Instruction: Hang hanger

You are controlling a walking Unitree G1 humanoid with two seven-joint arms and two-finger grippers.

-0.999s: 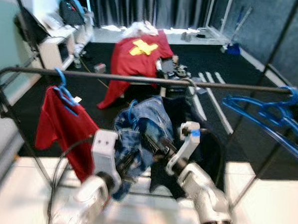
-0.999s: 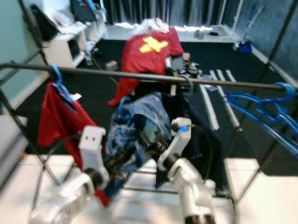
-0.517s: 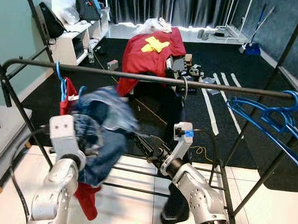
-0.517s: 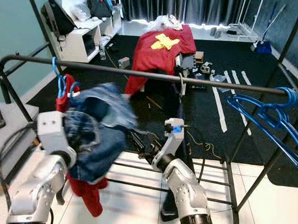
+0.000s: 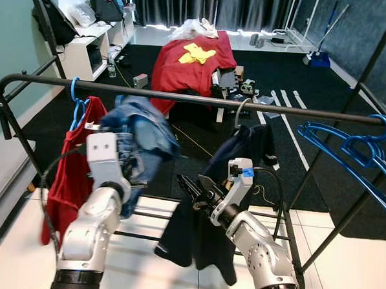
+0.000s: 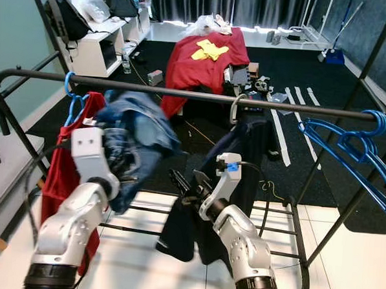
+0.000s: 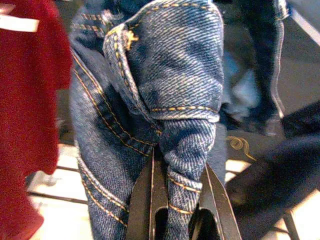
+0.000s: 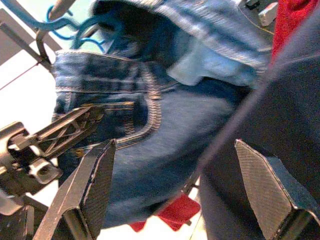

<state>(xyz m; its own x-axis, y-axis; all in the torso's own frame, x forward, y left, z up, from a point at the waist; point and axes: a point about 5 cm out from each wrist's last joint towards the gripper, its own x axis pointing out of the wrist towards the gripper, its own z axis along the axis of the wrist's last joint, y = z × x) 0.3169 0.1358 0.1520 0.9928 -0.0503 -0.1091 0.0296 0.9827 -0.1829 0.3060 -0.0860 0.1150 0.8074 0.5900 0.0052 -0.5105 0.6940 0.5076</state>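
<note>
Left jaws [image 7: 180, 200] clamped on raised jeans [image 5: 138, 138]; right jaws [image 5: 194, 186] apart beside dark garment [image 5: 201, 229].

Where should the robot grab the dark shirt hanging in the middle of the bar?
Probably the shoulder of the dark shirt just under its hanger hook, coming from the robot's own side. The cloth is gathered there, while the hem hangs loose. The open right gripper is already nearby.

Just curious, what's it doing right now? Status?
Left gripper shut on jeans, beside the rail. Right gripper open, by dark garment.
</note>
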